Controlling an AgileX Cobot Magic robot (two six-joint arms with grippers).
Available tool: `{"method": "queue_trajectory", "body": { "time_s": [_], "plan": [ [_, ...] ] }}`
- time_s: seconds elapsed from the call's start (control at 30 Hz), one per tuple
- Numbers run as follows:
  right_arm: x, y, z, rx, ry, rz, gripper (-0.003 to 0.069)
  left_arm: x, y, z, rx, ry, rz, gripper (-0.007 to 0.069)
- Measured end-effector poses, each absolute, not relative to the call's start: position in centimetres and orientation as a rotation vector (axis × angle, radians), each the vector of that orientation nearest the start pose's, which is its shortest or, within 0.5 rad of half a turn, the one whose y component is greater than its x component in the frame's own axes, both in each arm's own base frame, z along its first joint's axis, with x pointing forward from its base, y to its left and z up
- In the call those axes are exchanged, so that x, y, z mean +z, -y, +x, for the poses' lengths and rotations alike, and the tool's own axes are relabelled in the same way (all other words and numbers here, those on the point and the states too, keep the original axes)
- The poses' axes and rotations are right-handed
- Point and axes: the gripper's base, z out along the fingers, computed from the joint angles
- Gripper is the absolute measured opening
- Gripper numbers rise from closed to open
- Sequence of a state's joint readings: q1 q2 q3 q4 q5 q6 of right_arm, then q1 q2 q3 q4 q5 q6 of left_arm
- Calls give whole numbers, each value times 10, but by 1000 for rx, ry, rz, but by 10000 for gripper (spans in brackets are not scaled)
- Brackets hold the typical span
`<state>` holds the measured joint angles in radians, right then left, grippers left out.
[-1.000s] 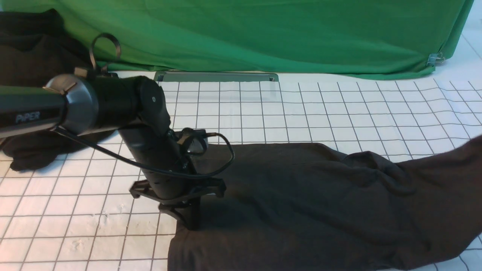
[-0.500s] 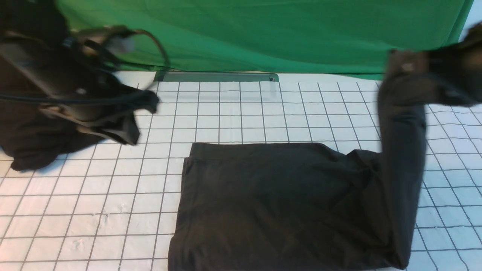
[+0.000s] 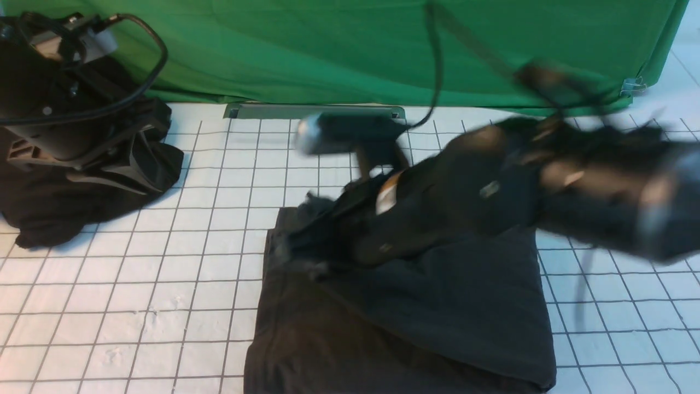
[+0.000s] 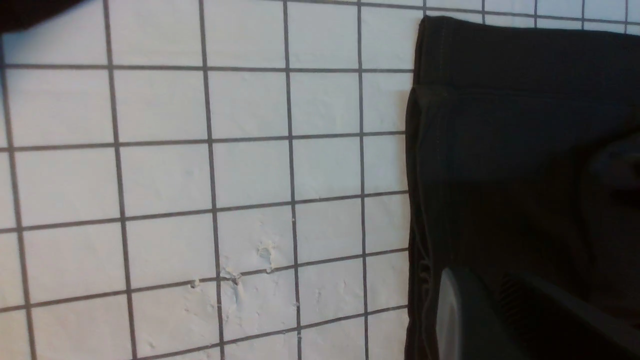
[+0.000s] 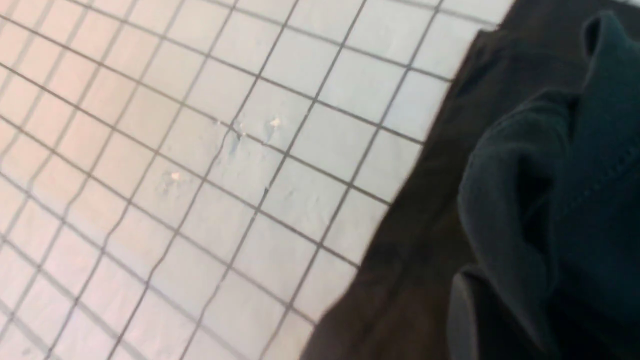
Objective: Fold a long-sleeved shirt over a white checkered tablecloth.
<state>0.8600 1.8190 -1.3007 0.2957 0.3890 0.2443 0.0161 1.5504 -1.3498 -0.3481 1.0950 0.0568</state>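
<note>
The dark grey long-sleeved shirt [image 3: 437,312] lies folded on the white checkered tablecloth [image 3: 136,284]. My right arm reaches across it, blurred by motion. The right gripper [image 3: 303,238] sits over the shirt's far left corner, shut on a bunched sleeve [image 5: 525,200] that is draped across the body. One right finger [image 5: 462,320] shows beside that fabric. My left gripper [image 3: 128,172] hangs open and empty at the far left, above the black garment. In the left wrist view one of its fingers [image 4: 450,320] shows over the shirt's left edge [image 4: 500,150].
A deeper-black garment [image 3: 54,213] is heaped at the left edge under the left arm. The green cloth [image 3: 355,49] hangs along the back, with a grey metal strip [image 3: 314,111] at its foot and a clip [image 3: 631,85] at far right.
The left gripper let go of the shirt's left edge and pulled back up to the far left. The right arm swept the sleeve from the right side over the shirt to its left.
</note>
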Motion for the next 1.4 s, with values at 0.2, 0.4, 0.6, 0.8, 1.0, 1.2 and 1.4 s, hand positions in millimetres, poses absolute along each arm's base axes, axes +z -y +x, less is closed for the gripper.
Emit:
{"method": "queue_trajectory", "body": {
  "time_s": [0.2, 0.4, 0.6, 0.8, 1.0, 1.2, 1.4],
  "plan": [
    [200, -336, 260, 745, -2449, -489, 291, 320, 23, 318, -465, -2728, -97, 107],
    [231, -327, 256, 770, -2401, -510, 545, 320, 23, 318, -469, -2727, -98, 110],
    [315, -275, 242, 755, -2300, -616, 376, 320, 23, 318, -474, -2727, -100, 120],
    [380, -195, 214, 616, -2274, -719, 38, 321, 36, 315, -578, -2743, -47, 123],
    [414, -128, 175, 372, -2288, -716, 9, 318, 92, 312, -695, -2731, 145, 123],
    [416, -100, 145, 286, -2318, -699, 10, 284, 150, 316, -667, -2783, 342, 123],
    [407, -80, 118, 273, -2351, -688, 10, 211, 181, 327, -576, -2993, 413, 123]
  ]
}}
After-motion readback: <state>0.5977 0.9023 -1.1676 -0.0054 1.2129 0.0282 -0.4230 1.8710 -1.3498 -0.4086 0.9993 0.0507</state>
